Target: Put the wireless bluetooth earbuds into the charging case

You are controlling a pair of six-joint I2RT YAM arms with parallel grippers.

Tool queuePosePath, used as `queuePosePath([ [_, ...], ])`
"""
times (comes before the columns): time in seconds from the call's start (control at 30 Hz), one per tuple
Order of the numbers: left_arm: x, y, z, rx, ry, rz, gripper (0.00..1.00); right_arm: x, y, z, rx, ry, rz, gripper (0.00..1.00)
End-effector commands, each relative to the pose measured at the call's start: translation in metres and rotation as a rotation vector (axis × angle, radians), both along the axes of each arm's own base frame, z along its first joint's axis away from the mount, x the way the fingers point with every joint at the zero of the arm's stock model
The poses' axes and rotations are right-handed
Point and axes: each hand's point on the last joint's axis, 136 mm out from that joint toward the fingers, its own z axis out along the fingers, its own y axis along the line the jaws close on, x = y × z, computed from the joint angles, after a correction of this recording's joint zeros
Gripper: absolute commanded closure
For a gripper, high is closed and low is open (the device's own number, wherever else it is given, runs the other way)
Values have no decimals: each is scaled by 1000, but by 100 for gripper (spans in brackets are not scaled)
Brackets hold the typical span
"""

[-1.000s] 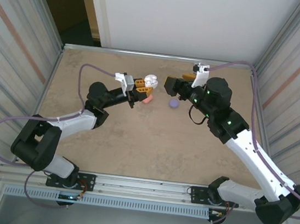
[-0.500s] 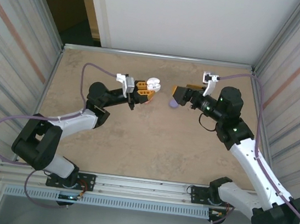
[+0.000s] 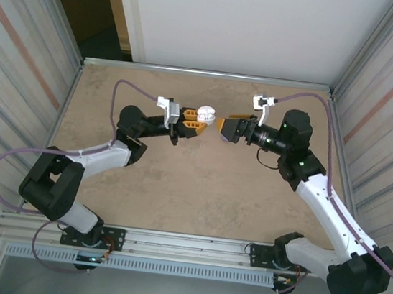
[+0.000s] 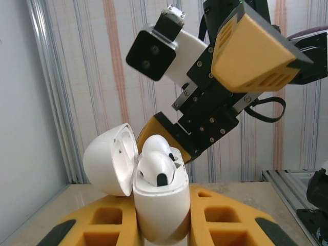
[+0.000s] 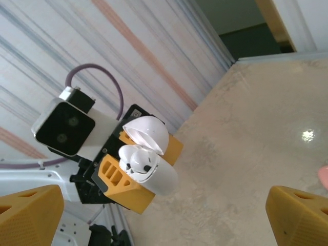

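Note:
A white charging case [image 4: 161, 205] stands upright in my left gripper [image 4: 160, 223], which is shut on its lower body. Its lid [image 4: 108, 160] hangs open to the left. Two white wireless bluetooth earbuds [image 4: 155, 163] sit in its sockets, heads up. From above, the case [image 3: 205, 113] is held over the table's far middle. My right gripper [image 3: 222, 129] faces it from the right, a short gap away, open and holding nothing. In the right wrist view the case [image 5: 156, 174] lies ahead, between that gripper's wide-spread fingertips [image 5: 31, 215].
A coral-pink object [image 5: 324, 177] peeks in at the right edge of the right wrist view, on the beige table [image 3: 177, 181]. Ribbed walls [image 3: 18, 73] close in both sides, and a white panel [image 3: 235, 21] stands at the back.
My left gripper has carried the case a little to the right. My right gripper has swung round to face it, and its jaws have spread wider.

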Motion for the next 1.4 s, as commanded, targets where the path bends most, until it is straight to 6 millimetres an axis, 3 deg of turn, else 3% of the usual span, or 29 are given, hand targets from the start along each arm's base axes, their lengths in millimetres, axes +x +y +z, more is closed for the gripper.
queuePosePath([
  [0.0,-9,-5,12,-8,-45,-55,100,-10,11,27,36,-66,78,2],
  [0.5,-10,-12,9,19,-35,-89,100,-10,34,36,27,-94,160,11],
  [1.37,-6,-14,6,37,-20,-79,100,-26,43,56,42,-159,240,28],
])
